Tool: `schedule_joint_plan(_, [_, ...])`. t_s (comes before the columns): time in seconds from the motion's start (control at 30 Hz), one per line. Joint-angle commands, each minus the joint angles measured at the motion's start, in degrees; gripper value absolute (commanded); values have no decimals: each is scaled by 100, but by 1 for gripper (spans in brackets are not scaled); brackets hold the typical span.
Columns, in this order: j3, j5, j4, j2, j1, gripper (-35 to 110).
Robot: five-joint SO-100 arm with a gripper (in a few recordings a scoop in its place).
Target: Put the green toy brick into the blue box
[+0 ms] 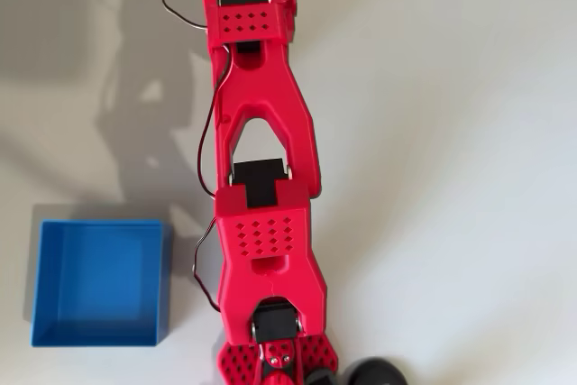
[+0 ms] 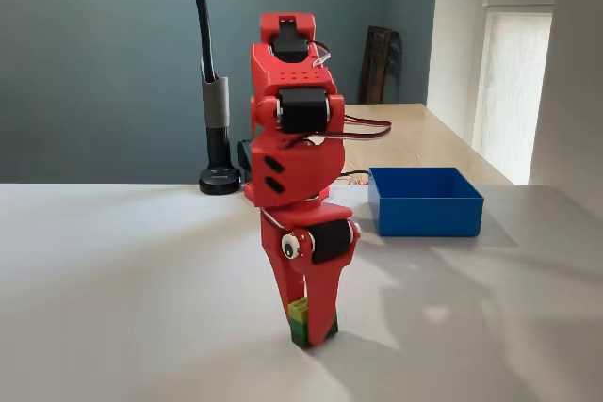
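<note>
Down at the worktop point(image 2: 113, 280) in the fixed view, end effector point(image 2: 311, 327) pointing straight down, fingers closed around the green toy brick point(image 2: 300, 320), which sits between them at or just above the surface; contact with the surface impossible to judge. Blue box point(image 2: 426, 202) well apart, behind and to the right there, empty as far as visible. Lift and a swing toward the box likely needed next. From overhead, box point(image 1: 99, 283) to the left of the red arm point(image 1: 266, 223), open top plain, brick hidden beneath the arm.
</note>
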Motion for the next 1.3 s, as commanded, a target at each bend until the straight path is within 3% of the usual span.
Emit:
schedule_joint_plan(0.0, [-316, 44, 35, 193, -132, 0])
schedule_joint_plan(0.4, [176, 729, 79, 360, -97, 0])
schedule_joint_plan(0.8, [1354, 1749, 97, 2681, -396, 0])
schedule_joint_plan(1.27, [3006, 1819, 422, 5036, -1635, 0])
